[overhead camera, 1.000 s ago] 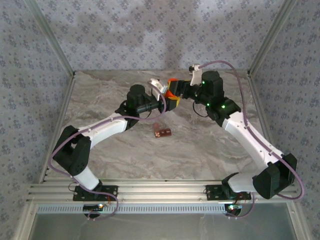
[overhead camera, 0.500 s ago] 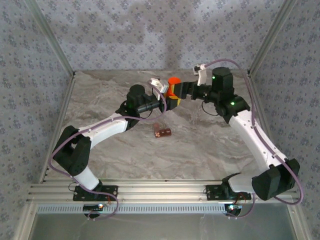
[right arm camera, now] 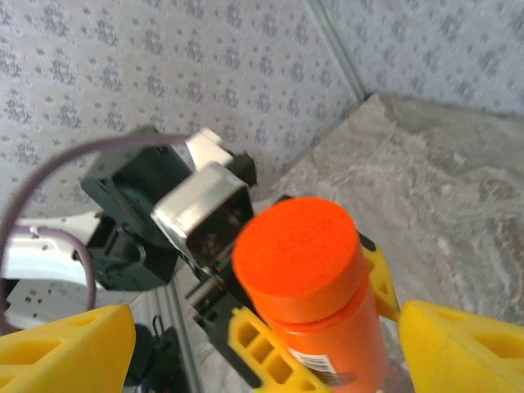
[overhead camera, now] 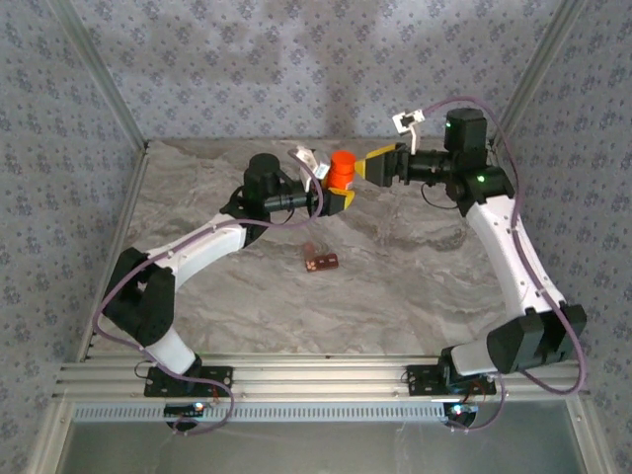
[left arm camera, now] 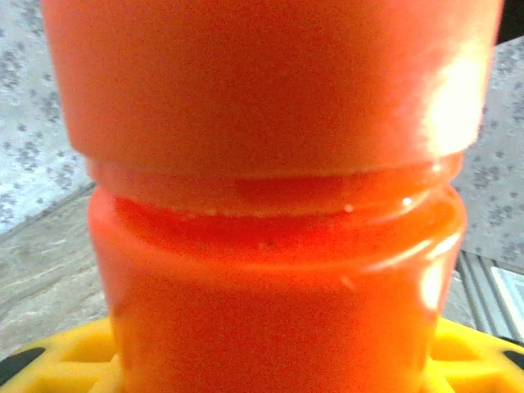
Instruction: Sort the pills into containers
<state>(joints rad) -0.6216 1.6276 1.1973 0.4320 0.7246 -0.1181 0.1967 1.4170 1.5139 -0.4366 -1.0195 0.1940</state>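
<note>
While the left tool [overhead camera: 339, 197] clamps the orange bottle [overhead camera: 343, 168], the pill strip lies untouched nearby.

Soft, even overhead light casts faint shadows on the worktop [overhead camera: 415, 286]. The left wrist view is blurred, with glare on the orange bottle [left arm camera: 278, 205].

Patterned walls [overhead camera: 247, 69] enclose a marbled table [overhead camera: 395, 286] behind aluminium rails [overhead camera: 316, 380].

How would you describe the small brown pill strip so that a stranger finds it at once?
Look at the marble table, near its middle. The strip lies flat there, alone. It is small, reddish-brown and rectangular, unlike the orange bottle, which the left hand holds upright farther back.
</note>
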